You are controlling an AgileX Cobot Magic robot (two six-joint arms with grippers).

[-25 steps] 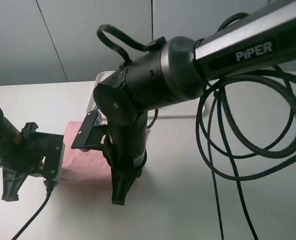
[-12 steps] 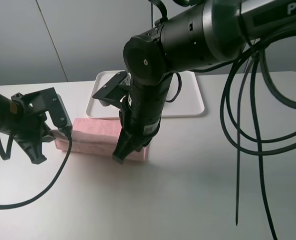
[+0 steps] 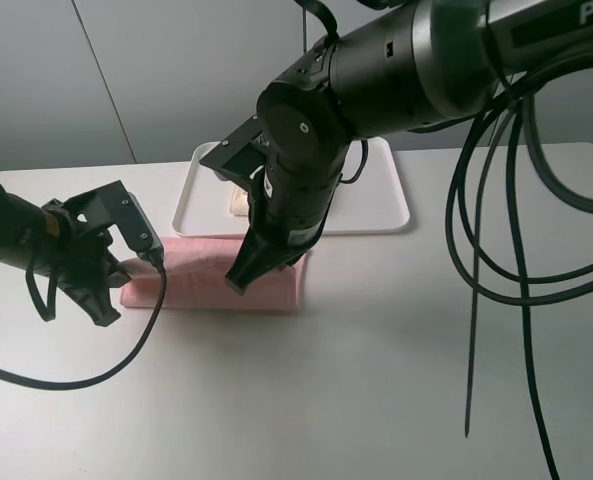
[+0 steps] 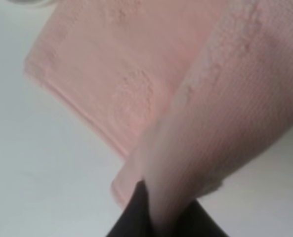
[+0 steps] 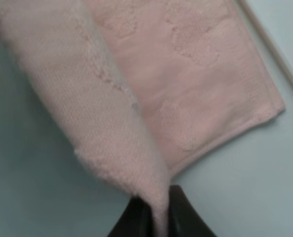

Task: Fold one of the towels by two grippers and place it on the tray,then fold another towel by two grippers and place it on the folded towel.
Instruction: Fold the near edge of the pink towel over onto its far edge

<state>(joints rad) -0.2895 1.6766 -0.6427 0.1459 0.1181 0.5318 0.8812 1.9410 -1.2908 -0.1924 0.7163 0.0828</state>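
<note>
The pink towel [image 3: 201,277] lies on the white table just in front of the tray [image 3: 381,218], its near edge lifted and doubled over itself. My left gripper [image 3: 109,305] pinches the towel's left end; in the left wrist view its fingers [image 4: 136,217] are shut on the raised pink edge [image 4: 225,123]. At the towel's right part, my right gripper [image 3: 238,284] is shut on the same edge, as its fingers [image 5: 136,217] show around the pink fold [image 5: 102,118]. The cream folded towel [image 3: 238,204] sits on the tray, mostly hidden behind the right arm.
Loops of black cable [image 3: 473,290] hang from the right arm over the table's right half. The left arm's cable [image 3: 126,355] trails across the table at the front left. A grey wall stands behind the tray.
Both grippers have carried the pink towel's near edge away from the table front towards the tray, so the towel looks narrower and sits closer to the tray.
</note>
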